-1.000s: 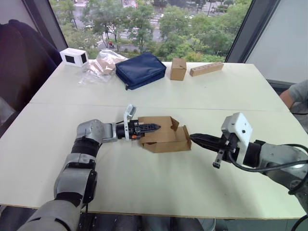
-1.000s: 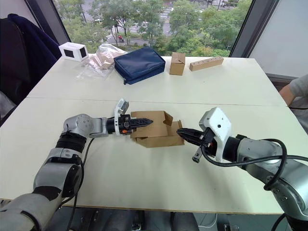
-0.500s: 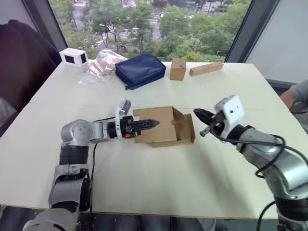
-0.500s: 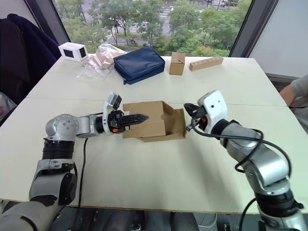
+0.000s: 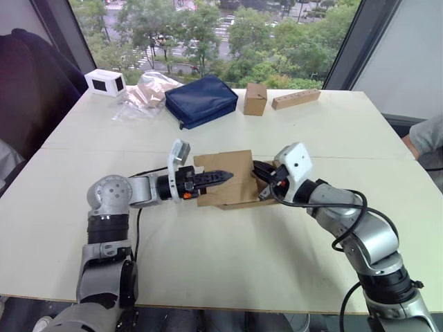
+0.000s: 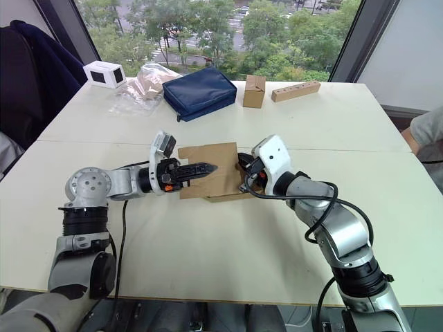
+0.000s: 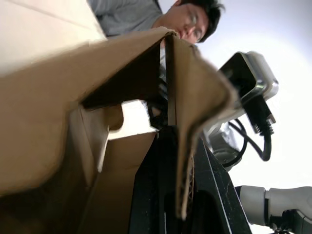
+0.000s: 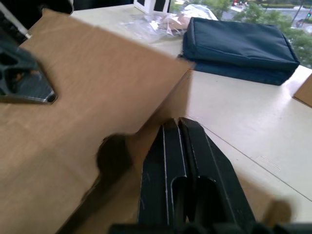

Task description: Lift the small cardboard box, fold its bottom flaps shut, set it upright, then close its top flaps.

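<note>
While the small cardboard box (image 5: 225, 180) is being held just above the middle of the white table (image 5: 208, 256), well in from every edge, the task is looking, by my reading, to be in its second step: the lift is underway and the bottom flaps are only now being folded. The left gripper (image 5: 223, 178) is reaching in from the table's left side, and its fingers are sitting clamped on one cardboard wall of the box, one finger on the outside panel and the other inside, as the left wrist view is showing with the corrugated edge pinched between the black fingers (image 7: 156, 195). The right gripper (image 5: 263, 183) is pressing in at the box's open right end, its two fingers (image 8: 185, 165) lying flat together with nothing between them, seemingly pushing a flap inward. That open end is not yet looking shut, so finishing the bottom flaps, setting the box upright and closing the top flaps are all remaining. Along the far edge, a navy pouch (image 5: 201, 101), a smaller, taller brown box (image 5: 255, 99), a long pale wooden block (image 5: 296, 99), a clear plastic bag (image 5: 147, 93) and a white device (image 5: 106, 81) are sitting well apart from the work.
</note>
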`<state>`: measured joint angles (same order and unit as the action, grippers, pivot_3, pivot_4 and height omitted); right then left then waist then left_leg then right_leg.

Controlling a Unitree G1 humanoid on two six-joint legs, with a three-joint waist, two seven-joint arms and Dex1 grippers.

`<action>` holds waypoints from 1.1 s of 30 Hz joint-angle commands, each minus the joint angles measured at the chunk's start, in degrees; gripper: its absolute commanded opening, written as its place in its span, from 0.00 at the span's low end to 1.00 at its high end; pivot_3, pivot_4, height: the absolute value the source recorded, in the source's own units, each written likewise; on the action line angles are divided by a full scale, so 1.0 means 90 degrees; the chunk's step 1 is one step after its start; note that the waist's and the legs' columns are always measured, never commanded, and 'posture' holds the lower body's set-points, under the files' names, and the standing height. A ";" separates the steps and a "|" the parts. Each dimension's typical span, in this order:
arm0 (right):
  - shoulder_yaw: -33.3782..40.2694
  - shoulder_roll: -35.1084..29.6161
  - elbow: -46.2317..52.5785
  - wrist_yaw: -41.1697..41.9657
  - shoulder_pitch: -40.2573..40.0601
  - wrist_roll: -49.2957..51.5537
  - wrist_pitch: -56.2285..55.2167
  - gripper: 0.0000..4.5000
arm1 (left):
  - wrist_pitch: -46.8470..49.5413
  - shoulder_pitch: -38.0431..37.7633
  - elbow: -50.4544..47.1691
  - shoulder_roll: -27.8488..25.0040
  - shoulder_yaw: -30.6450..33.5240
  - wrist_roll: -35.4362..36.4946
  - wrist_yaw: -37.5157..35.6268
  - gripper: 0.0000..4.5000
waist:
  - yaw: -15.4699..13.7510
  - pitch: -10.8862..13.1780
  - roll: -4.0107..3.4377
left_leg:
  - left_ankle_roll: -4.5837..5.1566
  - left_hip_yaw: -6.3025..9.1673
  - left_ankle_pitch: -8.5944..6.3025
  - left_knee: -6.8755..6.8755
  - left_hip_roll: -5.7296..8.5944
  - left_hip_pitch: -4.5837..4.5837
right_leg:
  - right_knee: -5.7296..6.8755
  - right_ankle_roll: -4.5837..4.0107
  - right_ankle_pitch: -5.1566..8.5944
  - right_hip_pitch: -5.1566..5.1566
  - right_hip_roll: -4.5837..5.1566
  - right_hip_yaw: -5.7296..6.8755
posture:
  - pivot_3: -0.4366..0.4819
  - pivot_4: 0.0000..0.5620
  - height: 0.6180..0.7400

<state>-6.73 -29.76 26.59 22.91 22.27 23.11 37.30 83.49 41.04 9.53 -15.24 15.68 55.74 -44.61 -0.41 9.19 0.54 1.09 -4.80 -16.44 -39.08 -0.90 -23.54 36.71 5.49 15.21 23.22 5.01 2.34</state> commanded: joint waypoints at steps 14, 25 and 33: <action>0.1028 -0.0325 0.0704 0.0362 0.0022 0.0244 0.0269 0.00 | 0.0173 0.0115 -0.0420 -0.0017 0.0398 0.0660 0.0724 0.01 | -0.0013 0.0000 0.0000 | -0.0002 0.0001 0.0001 0.0000 0.0001 0.0000 | 0.0003 0.0000 0.0000 0.0002 0.0001 0.0001 | 0.48 0.27 1.00; 0.2546 -0.0739 0.1887 0.0741 -0.2001 0.1527 0.1110 0.00 | 0.0355 0.0414 -0.0351 0.0101 0.0657 0.1080 0.1176 0.01 | -0.0039 0.0001 0.0001 | 0.0005 0.0007 -0.0004 0.0004 0.0000 -0.0001 | -0.0007 -0.0001 0.0000 -0.0004 0.0001 0.0001 | 0.48 0.27 1.00; 0.2219 -0.0587 0.2390 0.0547 -0.2524 0.1993 0.1270 0.00 | 0.0418 0.0479 -0.0234 0.0129 0.0597 0.1200 0.1275 0.01 | 0.0002 0.0001 0.0001 | 0.0031 0.0006 -0.0019 0.0006 -0.0004 0.0001 | -0.0014 -0.0001 0.0001 -0.0004 -0.0001 -0.0003 | 0.48 0.27 1.00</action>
<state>13.76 -35.67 45.87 28.79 -1.60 39.86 49.37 87.01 43.62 7.89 -13.74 21.02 64.56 -32.58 -0.39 9.20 0.55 1.37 -4.75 -16.60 -39.02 -0.94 -23.53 36.58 5.48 15.21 23.18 4.99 2.31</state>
